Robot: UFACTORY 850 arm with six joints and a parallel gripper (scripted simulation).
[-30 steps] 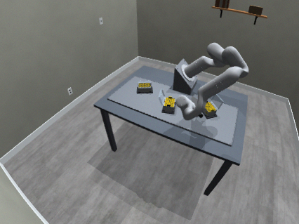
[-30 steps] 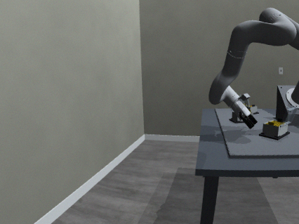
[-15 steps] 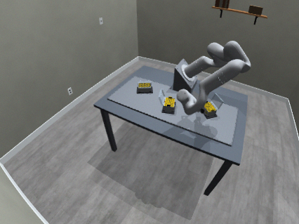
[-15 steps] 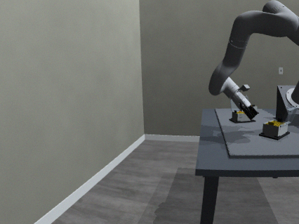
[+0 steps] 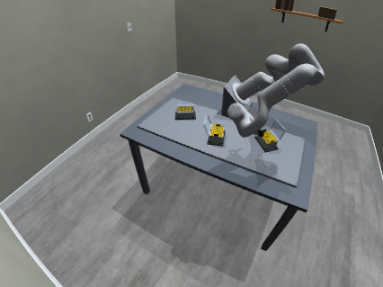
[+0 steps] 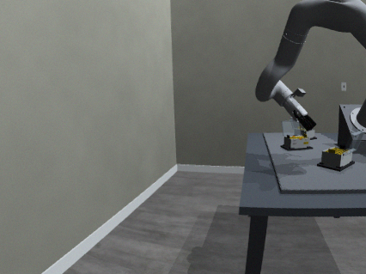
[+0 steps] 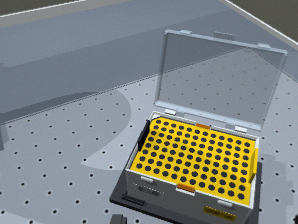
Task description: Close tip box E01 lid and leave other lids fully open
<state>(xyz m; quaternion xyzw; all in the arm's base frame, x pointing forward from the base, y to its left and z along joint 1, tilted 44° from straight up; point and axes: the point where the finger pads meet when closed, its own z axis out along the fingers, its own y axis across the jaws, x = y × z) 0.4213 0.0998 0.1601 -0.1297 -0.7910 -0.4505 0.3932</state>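
Note:
My gripper (image 5: pixel 260 134) (image 6: pixel 308 124) is open and empty. It hangs just above and in front of the right-hand tip box (image 5: pixel 269 139) (image 6: pixel 295 142) (image 7: pixel 197 159). In the wrist view this box shows a yellow tip rack and sits on a black holder plate (image 7: pixel 126 194). Its clear lid (image 7: pixel 220 82) (image 5: pixel 279 126) stands open behind the rack. The white sticker (image 7: pixel 148 190) on its front wall is seen too steeply to read. The middle box (image 5: pixel 217 132) has its lid (image 5: pixel 208 122) raised. The left box (image 5: pixel 184 112) is small; I cannot tell its lid's state.
All boxes stand on a perforated grey mat (image 5: pixel 189 139) (image 7: pixel 60 150) on a dark table (image 5: pixel 135 134). The arm's grey pedestal (image 5: pixel 230 97) (image 6: pixel 347 126) stands behind the boxes. Another box (image 6: pixel 338 156) shows near the pedestal in the exterior view.

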